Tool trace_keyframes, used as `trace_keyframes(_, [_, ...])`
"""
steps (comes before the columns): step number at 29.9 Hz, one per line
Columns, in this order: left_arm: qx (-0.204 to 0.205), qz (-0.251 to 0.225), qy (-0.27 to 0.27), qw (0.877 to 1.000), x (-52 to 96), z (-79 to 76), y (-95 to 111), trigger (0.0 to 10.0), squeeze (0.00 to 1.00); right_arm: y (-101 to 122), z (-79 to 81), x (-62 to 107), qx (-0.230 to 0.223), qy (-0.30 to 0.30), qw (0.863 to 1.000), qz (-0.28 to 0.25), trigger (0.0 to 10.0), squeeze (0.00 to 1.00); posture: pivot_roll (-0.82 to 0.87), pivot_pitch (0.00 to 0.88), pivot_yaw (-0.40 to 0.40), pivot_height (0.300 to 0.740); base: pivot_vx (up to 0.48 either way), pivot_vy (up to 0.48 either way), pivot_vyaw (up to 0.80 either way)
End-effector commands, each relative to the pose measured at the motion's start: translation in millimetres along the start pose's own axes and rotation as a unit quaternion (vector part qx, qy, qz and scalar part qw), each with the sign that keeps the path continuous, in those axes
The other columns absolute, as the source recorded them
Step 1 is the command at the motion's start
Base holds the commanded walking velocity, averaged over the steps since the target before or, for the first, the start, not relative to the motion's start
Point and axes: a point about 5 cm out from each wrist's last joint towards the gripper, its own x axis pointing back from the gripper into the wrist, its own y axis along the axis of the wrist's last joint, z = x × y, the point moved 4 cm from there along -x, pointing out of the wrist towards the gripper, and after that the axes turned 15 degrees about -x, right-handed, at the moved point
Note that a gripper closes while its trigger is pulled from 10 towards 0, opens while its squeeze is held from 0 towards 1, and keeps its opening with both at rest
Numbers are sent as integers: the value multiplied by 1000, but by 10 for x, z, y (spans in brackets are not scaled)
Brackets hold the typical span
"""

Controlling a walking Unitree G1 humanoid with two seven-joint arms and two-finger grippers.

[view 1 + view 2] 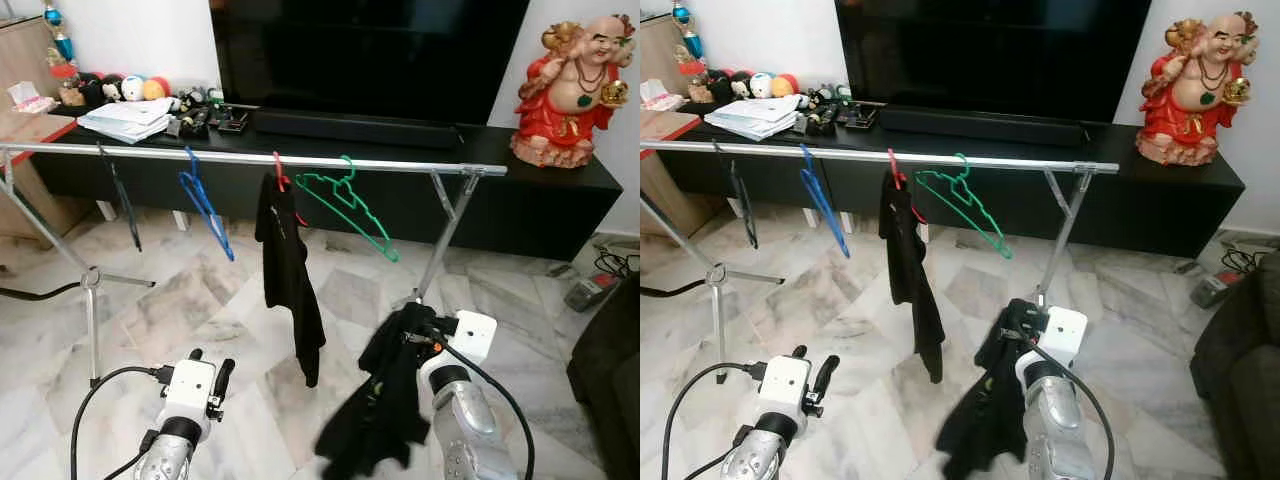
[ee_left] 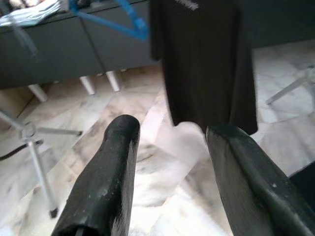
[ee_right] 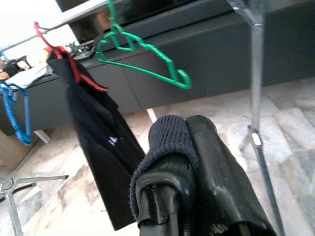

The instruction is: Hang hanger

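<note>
right gripper [image 3: 189, 147] below green hanger [image 3: 147, 54]

**Hangers along the rail**

We count four hangers on the silver rail [image 1: 250, 157]. Farthest to our left is a dark hanger [image 1: 122, 196], hanging edge-on and bare. Next comes the blue hanger [image 1: 205, 208], also bare, turned slantwise so its lower bar points down toward the floor. The red hanger [image 1: 280, 172] sits near the middle of the rail and carries a black garment [image 1: 290, 275] that drapes straight down, with only the hook and a bit of shoulder showing red. Just beside it on our right hangs the green hanger [image 1: 349, 205], empty, tilted so that its long bar slopes downward away from the red one
</note>
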Motion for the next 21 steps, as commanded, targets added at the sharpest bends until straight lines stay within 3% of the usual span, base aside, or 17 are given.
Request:
trace_keyframes(1, [-9,5,-2,1000,3,37,-6,10000,0,37,141,-53,0,18,1000,-13,10000,0,64,15,34,740,0,480,0])
trace_keyframes(10, [-13,3,-5,1000,-21,34,28,10000,0,52,140,-78,5,16,1000,-18,10000,0,62,0,36,740,0,472,0])
trace_keyframes(13, [-7,4,-5,1000,-35,45,30,10000,0,82,109,-91,7,12,1000,-23,10000,0,63,1,38,740,0,0,0])
trace_keyframes(21, [69,14,24,997,-68,124,71,10000,0,105,117,-106,18,14,999,-26,10000,0,68,32,35,740,0,0,0])
